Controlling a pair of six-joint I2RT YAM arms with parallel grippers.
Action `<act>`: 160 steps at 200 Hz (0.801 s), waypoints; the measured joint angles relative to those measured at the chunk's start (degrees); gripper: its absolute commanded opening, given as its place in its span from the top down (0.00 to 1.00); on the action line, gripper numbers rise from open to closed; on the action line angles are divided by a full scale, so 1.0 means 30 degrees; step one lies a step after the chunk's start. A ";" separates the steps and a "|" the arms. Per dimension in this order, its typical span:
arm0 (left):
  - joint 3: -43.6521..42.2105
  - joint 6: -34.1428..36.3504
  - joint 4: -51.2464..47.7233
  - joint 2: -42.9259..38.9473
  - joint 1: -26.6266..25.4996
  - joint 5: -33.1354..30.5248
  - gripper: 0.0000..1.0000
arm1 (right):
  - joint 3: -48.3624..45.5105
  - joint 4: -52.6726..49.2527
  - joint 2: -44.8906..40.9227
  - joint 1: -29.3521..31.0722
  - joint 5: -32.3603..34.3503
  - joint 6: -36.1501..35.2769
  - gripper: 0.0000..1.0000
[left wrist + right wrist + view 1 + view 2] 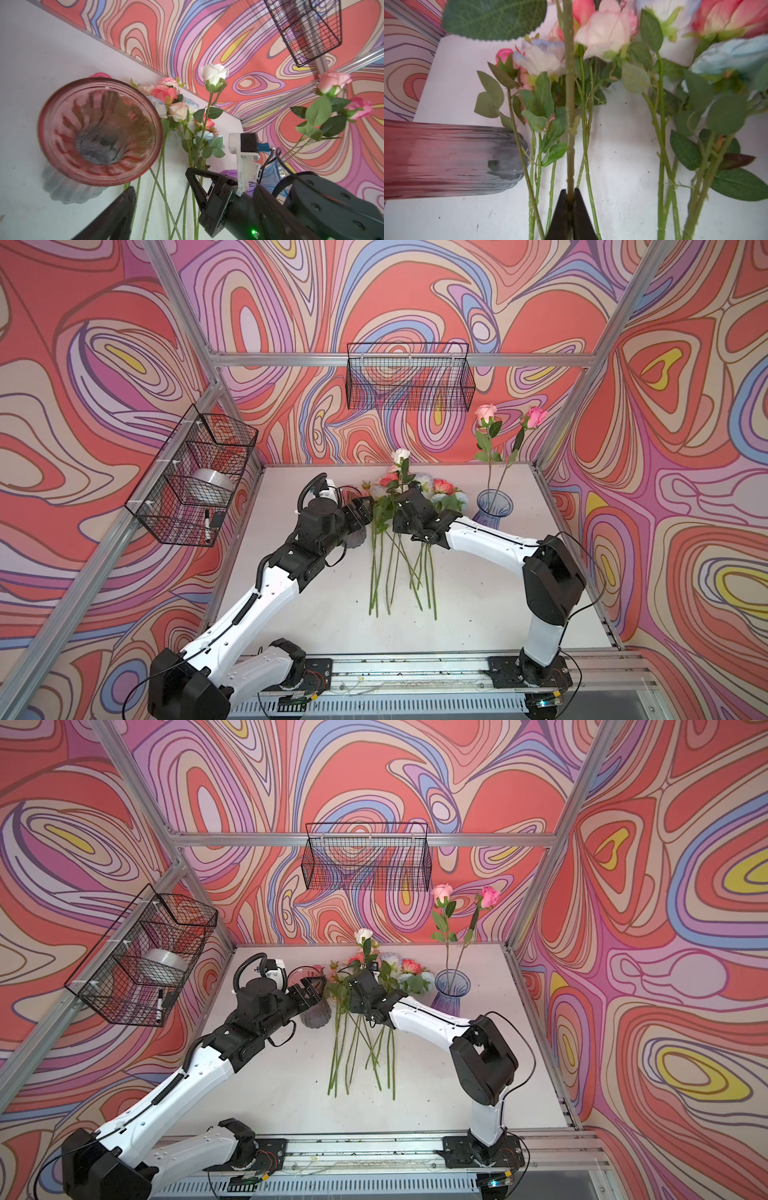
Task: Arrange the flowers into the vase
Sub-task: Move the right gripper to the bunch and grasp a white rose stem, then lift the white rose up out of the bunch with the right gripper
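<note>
Several flowers (399, 556) lie in a pile mid-table, blooms toward the back wall. My right gripper (401, 499) (571, 193) is shut on the stem of a white rose (401, 455) (214, 72), which stands upright above the pile. A blue glass vase (490, 506) at the right holds two pink roses (486, 411). An empty pink-tinted vase (316, 1015) (62, 116) stands left of the pile. My left gripper (311, 988) is open beside its rim, with nothing between the fingers (124, 205).
A wire basket (409, 377) hangs on the back wall. Another wire basket (195, 472) on the left wall holds a tape roll and a marker. The arms' mounting rail (415, 668) runs along the table's front edge.
</note>
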 measured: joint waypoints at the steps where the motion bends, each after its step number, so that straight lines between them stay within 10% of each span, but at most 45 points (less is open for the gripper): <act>1: -0.0022 -0.0007 0.0044 0.0000 0.0000 0.0036 0.12 | 0.0000 0.0007 -0.0029 0.0000 0.0022 -0.0051 0.98; 160: -0.0750 -0.0233 0.3577 -0.0073 0.0007 0.3395 0.12 | -0.0430 0.1231 -0.3912 0.0029 0.1807 -0.2419 0.98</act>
